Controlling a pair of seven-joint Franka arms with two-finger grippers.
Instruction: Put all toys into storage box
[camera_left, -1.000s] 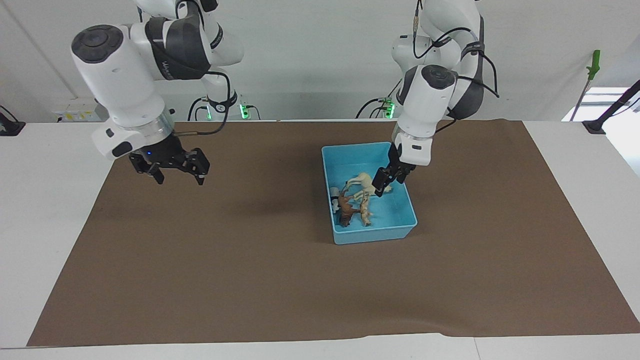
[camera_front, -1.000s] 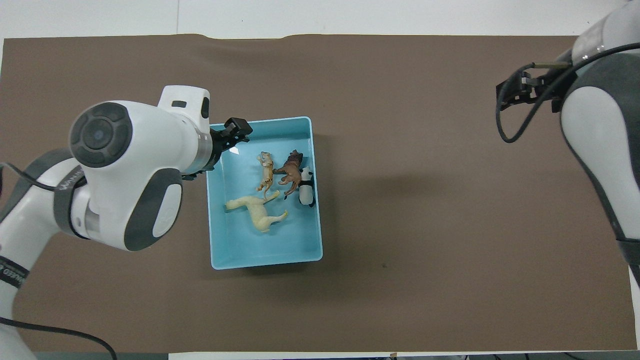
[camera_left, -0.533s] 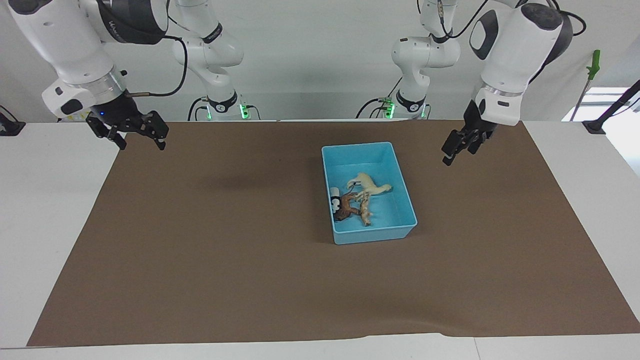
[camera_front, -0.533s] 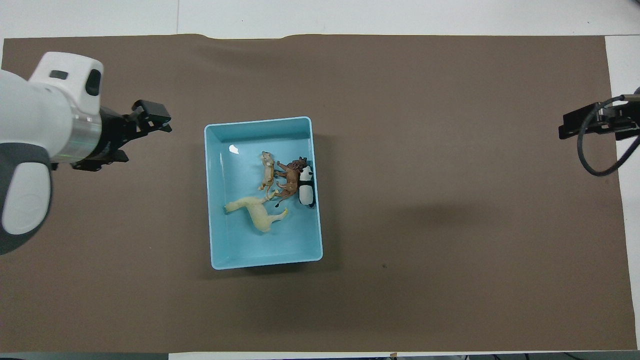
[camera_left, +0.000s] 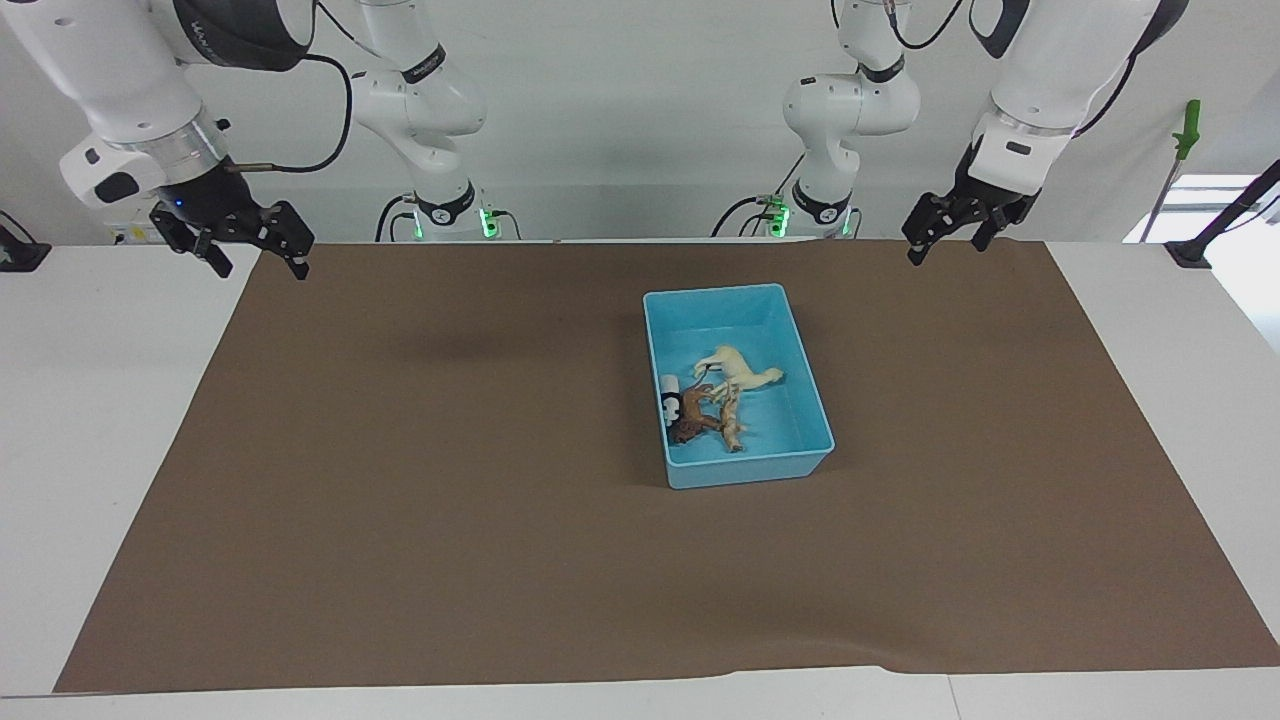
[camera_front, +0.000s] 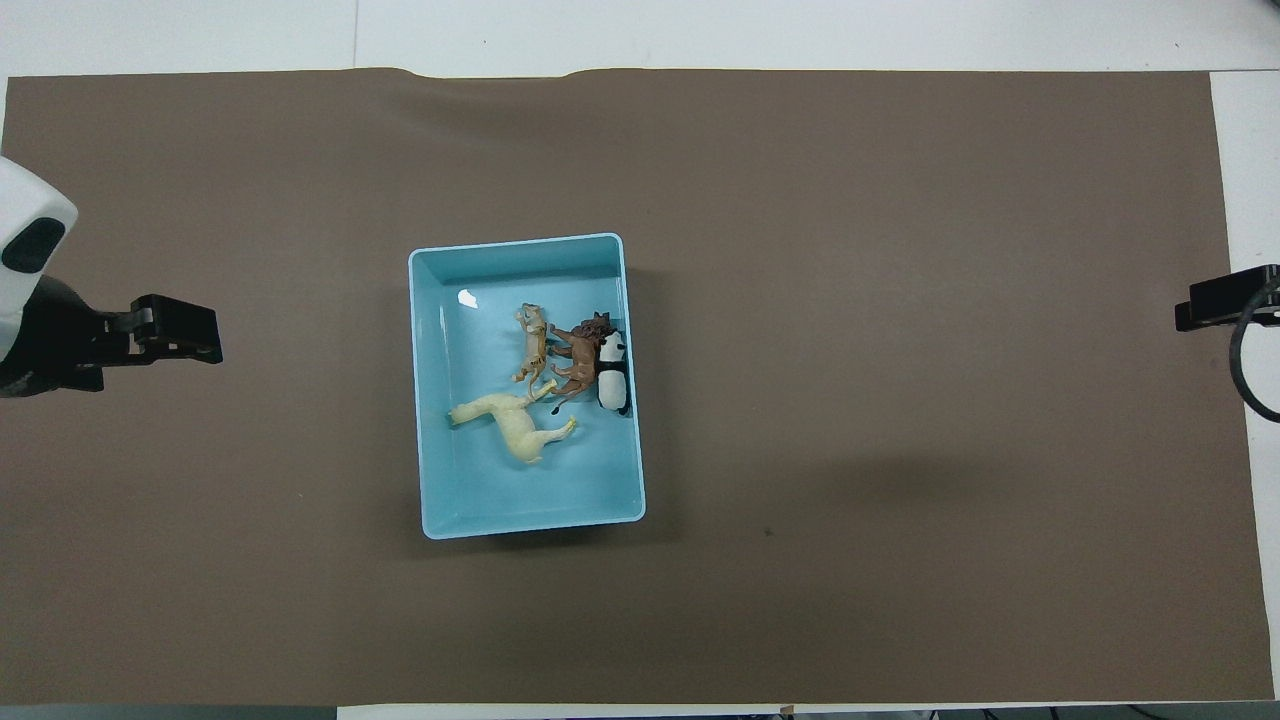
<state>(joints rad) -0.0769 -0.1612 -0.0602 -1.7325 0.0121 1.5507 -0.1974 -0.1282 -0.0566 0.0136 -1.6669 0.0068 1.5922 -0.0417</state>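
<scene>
All four glossy plastic toys lie in the smooth light blue box (camera_front: 430, 400): cream horse (camera_front: 512, 428), spotted cat (camera_front: 533, 343), brown animal (camera_front: 577, 358), panda (camera_front: 612, 372). My left gripper (camera_left: 945, 230) and right gripper (camera_left: 250, 250) hang open, empty, over the counter's matte brown mat (camera_front: 900, 300).

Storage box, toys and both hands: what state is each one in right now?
Storage box: open-topped, holding all four toys.
Cream horse: lying on its side.
Tan spotted cat: lying down.
Brown animal: lying down.
Panda: lying against the wall.
Left hand: open, raised.
Right hand: open, raised.
</scene>
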